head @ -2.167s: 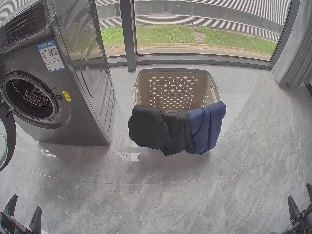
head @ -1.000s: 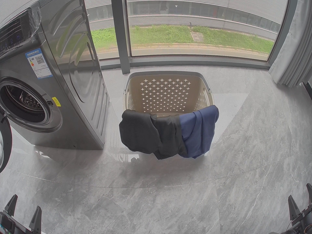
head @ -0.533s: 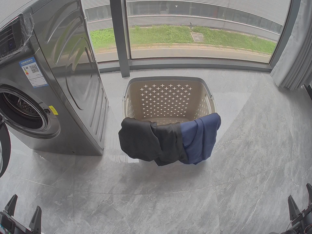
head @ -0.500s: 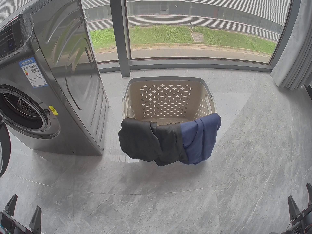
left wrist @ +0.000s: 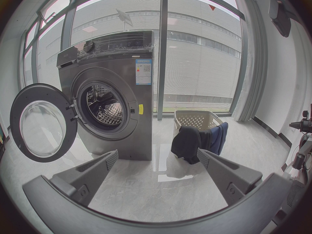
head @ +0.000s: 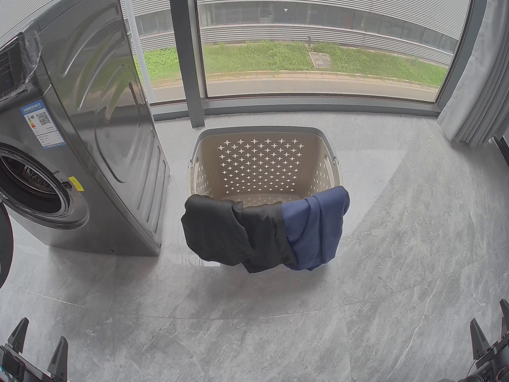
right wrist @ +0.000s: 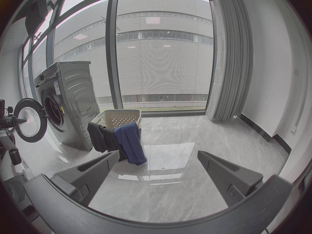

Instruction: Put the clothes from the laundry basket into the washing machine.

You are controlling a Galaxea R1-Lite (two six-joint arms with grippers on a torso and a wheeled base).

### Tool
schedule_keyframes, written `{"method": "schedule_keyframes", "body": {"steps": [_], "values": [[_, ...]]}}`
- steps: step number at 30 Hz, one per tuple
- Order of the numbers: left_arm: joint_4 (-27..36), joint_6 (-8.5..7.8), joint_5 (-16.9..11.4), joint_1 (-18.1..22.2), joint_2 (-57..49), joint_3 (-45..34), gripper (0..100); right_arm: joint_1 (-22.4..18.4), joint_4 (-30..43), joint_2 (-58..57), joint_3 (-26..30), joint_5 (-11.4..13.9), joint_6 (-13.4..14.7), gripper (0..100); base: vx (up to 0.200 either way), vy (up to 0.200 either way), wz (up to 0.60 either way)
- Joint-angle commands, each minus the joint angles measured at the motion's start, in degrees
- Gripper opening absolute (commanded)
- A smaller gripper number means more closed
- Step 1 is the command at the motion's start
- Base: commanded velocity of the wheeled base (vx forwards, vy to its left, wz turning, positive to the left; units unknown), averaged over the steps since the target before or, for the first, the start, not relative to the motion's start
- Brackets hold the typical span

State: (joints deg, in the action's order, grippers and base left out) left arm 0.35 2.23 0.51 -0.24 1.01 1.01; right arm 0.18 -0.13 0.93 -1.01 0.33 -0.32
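Observation:
A beige laundry basket (head: 265, 131) stands on the floor in front of the window. Over its near rim hang a black garment (head: 222, 232) and a blue garment (head: 314, 224). To the left is the grey washing machine (head: 101, 133), its drum (left wrist: 104, 103) exposed and its round door (left wrist: 42, 122) swung wide. My left gripper (head: 41, 336) is low at the near left, open and holding nothing. My right gripper (head: 488, 318) is low at the near right, also open and holding nothing. Both are well short of the basket (left wrist: 195, 117), with bare floor in between.
A glass window wall (head: 318, 43) with a dark post (head: 183, 54) runs behind the basket. A pale curtain (head: 477, 80) hangs at the far right. Grey tiled floor (head: 254, 324) lies open between me, the basket and the washer.
The whole head picture has shifted, with basket and washer now lower and further left in it, so the camera has moved. Clothes still hang on the rim; both grippers look unchanged.

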Motion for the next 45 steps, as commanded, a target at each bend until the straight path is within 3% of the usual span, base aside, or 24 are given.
{"method": "schedule_keyframes", "body": {"steps": [1, 17, 23, 35, 45], "values": [[0.00, -0.03, 0.02, -0.02, -0.57, -0.84, 100, -0.01, -0.04, -0.93, 0.92, 0.02, -0.03, 100, 0.000, 0.000, 0.00], [0.00, -0.03, 0.02, -0.02, -0.57, -0.84, 100, -0.01, -0.04, -0.93, 0.92, 0.02, -0.03, 100, 0.000, 0.000, 0.00], [0.00, -0.12, 0.02, -0.02, -0.48, -0.84, 100, -0.01, -0.04, -0.93, 0.92, 0.02, -0.03, 100, 0.200, 0.000, 0.00], [0.00, -0.12, 0.02, -0.02, -0.57, -0.84, 100, -0.01, -0.04, -0.93, 0.92, 0.02, 0.05, 100, 0.000, 0.000, 0.00], [0.00, -0.12, 0.02, -0.02, -0.48, -0.84, 100, -0.01, -0.04, -0.93, 0.92, 0.20, 0.05, 100, 0.200, 0.000, 0.00]]}}
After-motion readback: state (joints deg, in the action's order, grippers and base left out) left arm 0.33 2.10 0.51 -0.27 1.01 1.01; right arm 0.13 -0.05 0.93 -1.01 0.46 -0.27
